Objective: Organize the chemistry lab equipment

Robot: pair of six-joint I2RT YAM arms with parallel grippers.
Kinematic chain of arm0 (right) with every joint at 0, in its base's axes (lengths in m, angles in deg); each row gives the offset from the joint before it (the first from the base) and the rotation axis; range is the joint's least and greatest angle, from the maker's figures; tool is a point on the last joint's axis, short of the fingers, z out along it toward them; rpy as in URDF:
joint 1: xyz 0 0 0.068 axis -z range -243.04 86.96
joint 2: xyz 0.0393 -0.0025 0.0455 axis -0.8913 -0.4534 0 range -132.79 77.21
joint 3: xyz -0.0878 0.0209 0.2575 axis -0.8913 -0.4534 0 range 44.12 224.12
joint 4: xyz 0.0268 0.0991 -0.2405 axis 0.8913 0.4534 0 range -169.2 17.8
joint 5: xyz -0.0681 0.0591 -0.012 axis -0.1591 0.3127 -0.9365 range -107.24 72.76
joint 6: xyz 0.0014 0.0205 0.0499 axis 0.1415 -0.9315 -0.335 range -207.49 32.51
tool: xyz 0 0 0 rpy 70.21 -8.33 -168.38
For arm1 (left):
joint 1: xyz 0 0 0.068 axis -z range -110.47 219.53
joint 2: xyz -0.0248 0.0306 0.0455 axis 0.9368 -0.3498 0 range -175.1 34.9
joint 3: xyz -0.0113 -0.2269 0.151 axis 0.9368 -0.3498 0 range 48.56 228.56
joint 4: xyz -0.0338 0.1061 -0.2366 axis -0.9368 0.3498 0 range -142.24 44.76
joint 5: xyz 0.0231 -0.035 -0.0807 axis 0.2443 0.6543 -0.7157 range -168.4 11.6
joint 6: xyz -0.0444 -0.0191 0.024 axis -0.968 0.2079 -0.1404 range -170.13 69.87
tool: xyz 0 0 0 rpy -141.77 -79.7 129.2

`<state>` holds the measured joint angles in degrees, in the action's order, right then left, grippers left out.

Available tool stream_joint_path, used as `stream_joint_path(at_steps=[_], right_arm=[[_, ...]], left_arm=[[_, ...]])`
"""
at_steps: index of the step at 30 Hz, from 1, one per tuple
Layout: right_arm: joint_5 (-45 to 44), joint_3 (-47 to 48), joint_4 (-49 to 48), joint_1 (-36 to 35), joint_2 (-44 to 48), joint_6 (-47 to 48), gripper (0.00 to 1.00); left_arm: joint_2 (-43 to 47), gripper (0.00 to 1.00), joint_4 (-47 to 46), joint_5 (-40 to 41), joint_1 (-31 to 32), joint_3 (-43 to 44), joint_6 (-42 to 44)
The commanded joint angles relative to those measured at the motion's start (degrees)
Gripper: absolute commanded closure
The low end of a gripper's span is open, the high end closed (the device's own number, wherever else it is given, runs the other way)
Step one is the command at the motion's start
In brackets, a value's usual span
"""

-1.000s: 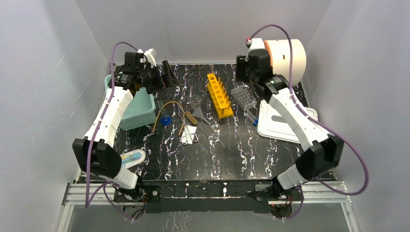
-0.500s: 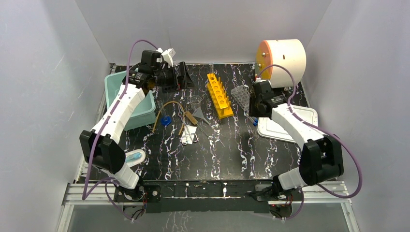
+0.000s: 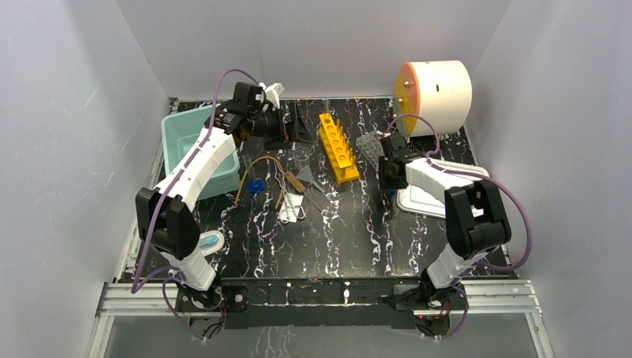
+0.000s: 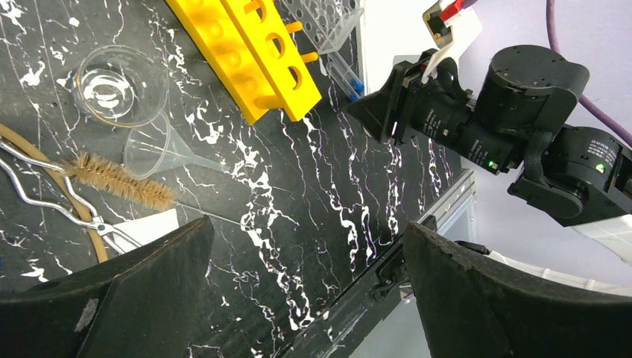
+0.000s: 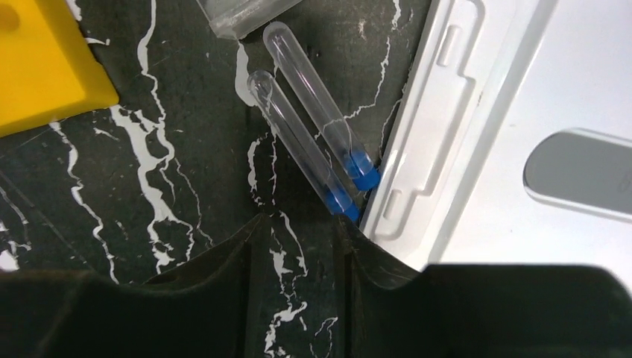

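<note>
My left gripper [image 3: 303, 125] is open and empty, held above the back of the table next to the yellow rack [image 3: 337, 147]. Its wrist view [image 4: 307, 231] shows the glass beaker [image 4: 119, 86], clear funnel [image 4: 156, 149], a bristle brush [image 4: 119, 183] and the amber tube [image 4: 45, 175] below. My right gripper [image 5: 298, 224] is low over the table, its jaws a little apart and empty. Two clear test tubes [image 5: 302, 149] with blue caps lie just beyond its fingertips, against the white tray [image 5: 477, 149]. The clear tube rack [image 3: 370, 147] stands behind them.
A teal bin [image 3: 179, 134] sits at the back left. A white and orange cylinder [image 3: 436, 86] stands at the back right. A small blue item [image 3: 256, 185] and metal tongs lie near the amber tube [image 3: 257, 160]. Another small item [image 3: 209, 242] lies at the front left.
My left gripper has moved right along the back, from over the teal bin towards the yellow rack. My right arm has folded down from the clear rack to the two test tubes.
</note>
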<state>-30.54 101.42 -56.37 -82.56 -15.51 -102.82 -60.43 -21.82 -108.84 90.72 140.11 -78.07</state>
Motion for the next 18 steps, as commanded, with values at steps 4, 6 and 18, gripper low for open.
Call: stream_joint_path(at_steps=[4, 6, 18], right_arm=[[0.0, 0.7, -4.8, 0.2, -2.2, 4.6, 0.58], [-0.2, 0.9, -4.9, 0.2, -2.8, 5.4, 0.58], [-1.3, 2.8, -5.1, 0.2, -5.0, 7.2, 0.56]], left_arm=[[-0.4, 0.02, -0.3, -2.0, 0.1, 1.5, -0.4], [-0.4, 0.02, -0.2, -1.9, 0.1, 1.3, -0.3], [-0.7, 0.02, 0.0, -1.7, 0.1, 1.6, 0.1]])
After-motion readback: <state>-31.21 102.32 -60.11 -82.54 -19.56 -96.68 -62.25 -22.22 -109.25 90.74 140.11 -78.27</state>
